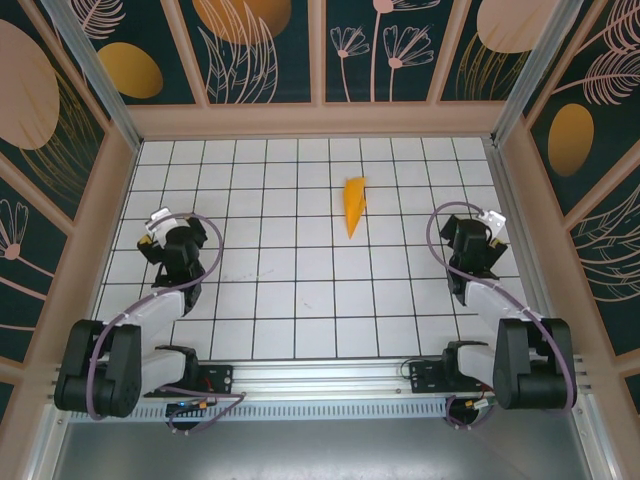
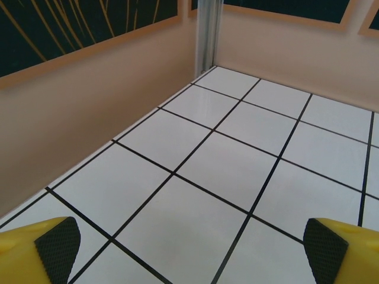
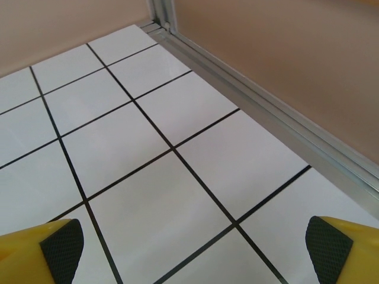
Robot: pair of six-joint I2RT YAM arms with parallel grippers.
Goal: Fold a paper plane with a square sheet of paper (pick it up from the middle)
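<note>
A narrow, pointed orange-yellow paper plane [image 1: 354,205] lies flat on the white gridded table, its tip toward the near side, a little right of centre. My left gripper [image 1: 160,225] hovers far to its left with the jaws wide apart; its yellow fingertips [image 2: 56,245] frame bare tiles. Off to the plane's right my right gripper [image 1: 490,222] is also open, and its black-padded fingertips [image 3: 328,248] have only bare floor between them. Neither gripper touches the plane.
Beige walls [image 1: 320,120] enclose the white gridded table [image 1: 290,290] on three sides. A metal rail [image 3: 266,112] runs along the right wall's foot, close to the right gripper. A metal corner post [image 2: 207,35] stands ahead of the left gripper.
</note>
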